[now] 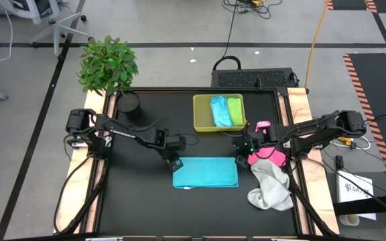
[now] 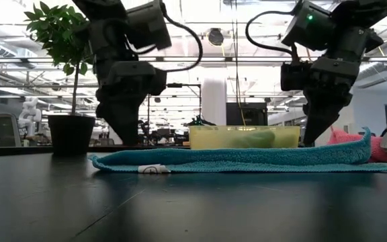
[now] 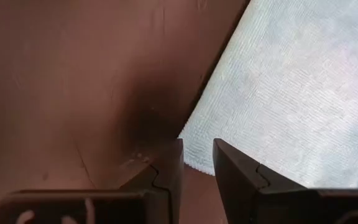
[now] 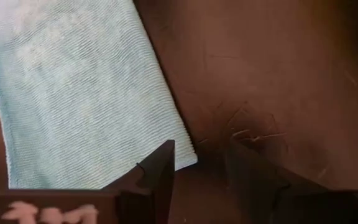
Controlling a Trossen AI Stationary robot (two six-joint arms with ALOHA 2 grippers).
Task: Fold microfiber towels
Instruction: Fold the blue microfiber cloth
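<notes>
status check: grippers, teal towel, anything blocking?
Left gripper open, empty, at teal towel's left corner. Right gripper open, empty, at its right corner. Towel flat, folded in half. Pink towel and white towel beside right edge.

The table (image 1: 133,201) has a black top with pale wooden side rails. Around it lies a grey floor (image 1: 179,27) crossed by dark lines and cables. A potted plant (image 1: 107,63) stands at one far corner. Beyond, bright ceiling lights (image 2: 19,40) hang over an open workshop.
</notes>
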